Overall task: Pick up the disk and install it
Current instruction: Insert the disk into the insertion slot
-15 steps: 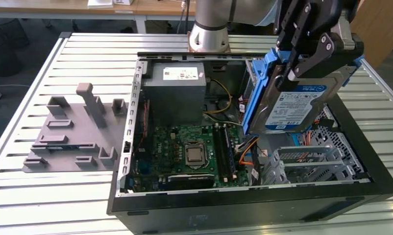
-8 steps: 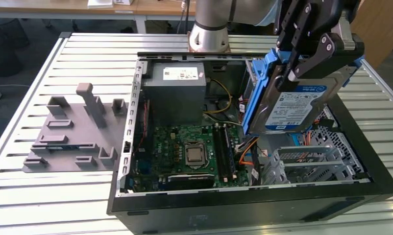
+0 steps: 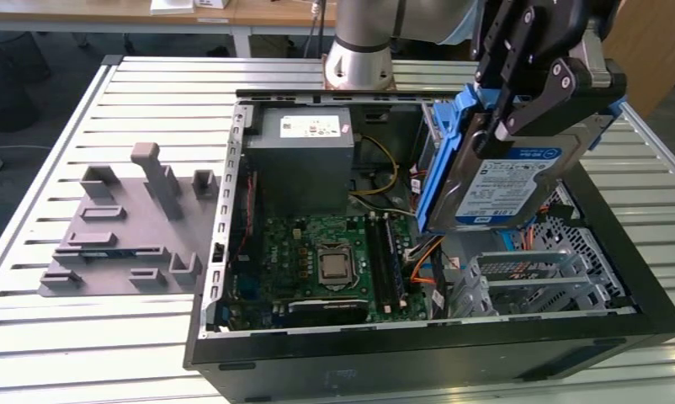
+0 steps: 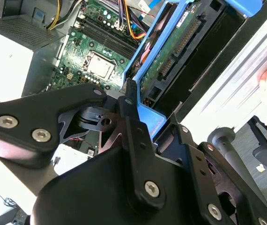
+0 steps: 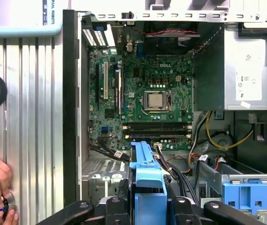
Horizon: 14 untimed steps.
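Over the open computer case (image 3: pixel 427 358), on the side away from its motherboard (image 3: pixel 321 252), grips the disk (image 3: pixel 506 181) by its upper end, with the fingers of the gripper (image 3: pixel 515 118) drawn narrow onto the broad faces. Hangs straight below those fingers, long axis steeply upright, lower end pointing down toward the case's silver drive cage (image 3: pixel 534 278). Shows a white label with a blue band; print left unread.
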Each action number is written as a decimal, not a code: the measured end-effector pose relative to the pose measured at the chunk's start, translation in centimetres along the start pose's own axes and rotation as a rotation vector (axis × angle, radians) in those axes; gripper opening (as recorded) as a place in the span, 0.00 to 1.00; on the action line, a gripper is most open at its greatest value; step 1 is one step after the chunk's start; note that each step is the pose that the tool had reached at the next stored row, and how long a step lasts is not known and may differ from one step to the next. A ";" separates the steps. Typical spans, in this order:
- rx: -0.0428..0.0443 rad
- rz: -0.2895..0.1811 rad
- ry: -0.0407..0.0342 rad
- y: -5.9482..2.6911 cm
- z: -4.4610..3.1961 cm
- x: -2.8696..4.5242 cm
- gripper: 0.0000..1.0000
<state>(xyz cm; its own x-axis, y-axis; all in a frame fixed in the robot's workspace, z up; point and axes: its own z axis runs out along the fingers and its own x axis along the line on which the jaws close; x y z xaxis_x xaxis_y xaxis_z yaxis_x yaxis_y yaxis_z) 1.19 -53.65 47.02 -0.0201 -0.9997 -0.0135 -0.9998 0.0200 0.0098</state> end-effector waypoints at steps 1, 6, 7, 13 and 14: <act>0.0000 0.000 -0.0001 -0.01 0.00 0.09 0.36; 0.0000 0.000 0.0000 -0.02 0.00 0.78 0.36; 0.0000 0.000 0.0000 -0.04 0.00 0.83 0.36; 0.0000 0.000 -0.0001 -0.77 0.03 0.84 0.36; 0.0000 0.000 -0.0001 -0.83 0.04 0.88 0.36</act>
<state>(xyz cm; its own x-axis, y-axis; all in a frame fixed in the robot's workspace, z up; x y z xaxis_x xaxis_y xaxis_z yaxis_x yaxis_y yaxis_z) 2.00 -54.55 46.96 -0.0200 -0.9997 -0.0136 -0.9998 0.0199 0.0098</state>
